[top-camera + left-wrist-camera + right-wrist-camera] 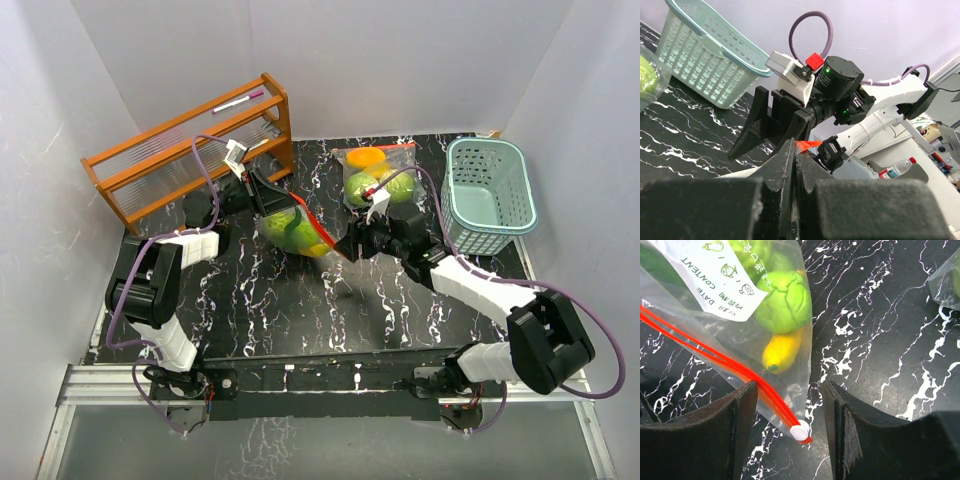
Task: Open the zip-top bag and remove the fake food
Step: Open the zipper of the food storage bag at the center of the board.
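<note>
Right gripper point(790, 390), viewed from its own wrist, stood with jaws apart astride one corner of the zip-top bag point(685, 335). The white slider point(800, 431) at the end of the red zip strip point(715, 357) lay between the fingers, ungripped. Left gripper point(794, 152) was clenched on the bag's opposite end, a scrap of red strip showing at its closed tips. The fake food point(295, 235) lay inside the sealed bag between the two grippers, over the black marbled table point(300, 310). A pale-green cabbage-like ball point(787, 300) and a yellow banana point(781, 354) sat nearest the slider corner. A second filled bag point(375, 172) lay beyond, near the pale-teal basket point(523, 200). A wooden rack point(190, 150) stood far left.
</note>
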Tool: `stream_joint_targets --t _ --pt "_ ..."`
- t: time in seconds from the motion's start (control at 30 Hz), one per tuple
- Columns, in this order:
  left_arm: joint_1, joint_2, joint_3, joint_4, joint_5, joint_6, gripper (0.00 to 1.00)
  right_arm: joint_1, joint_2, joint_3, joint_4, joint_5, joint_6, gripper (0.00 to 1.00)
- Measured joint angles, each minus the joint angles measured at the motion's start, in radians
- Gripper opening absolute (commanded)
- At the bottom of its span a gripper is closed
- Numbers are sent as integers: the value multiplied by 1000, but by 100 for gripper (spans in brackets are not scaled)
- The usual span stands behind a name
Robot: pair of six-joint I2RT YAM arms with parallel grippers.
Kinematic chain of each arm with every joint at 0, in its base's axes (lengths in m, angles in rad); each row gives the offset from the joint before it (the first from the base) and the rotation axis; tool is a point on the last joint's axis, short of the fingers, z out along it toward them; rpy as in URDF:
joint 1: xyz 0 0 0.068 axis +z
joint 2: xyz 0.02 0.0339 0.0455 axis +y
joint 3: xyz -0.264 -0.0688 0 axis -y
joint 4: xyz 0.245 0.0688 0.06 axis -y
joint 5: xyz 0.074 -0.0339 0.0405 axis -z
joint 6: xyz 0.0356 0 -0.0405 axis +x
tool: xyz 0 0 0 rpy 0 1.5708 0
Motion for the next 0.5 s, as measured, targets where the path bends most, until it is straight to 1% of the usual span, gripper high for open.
stream_joint_targets --t 0.27,0.5 --pt "0 0 -3 0 0 0 0 14 27 65 -2 0 -2 57" --pt "0 0 -6 0 -1 0 0 16 41 173 -2 3 -12 57"
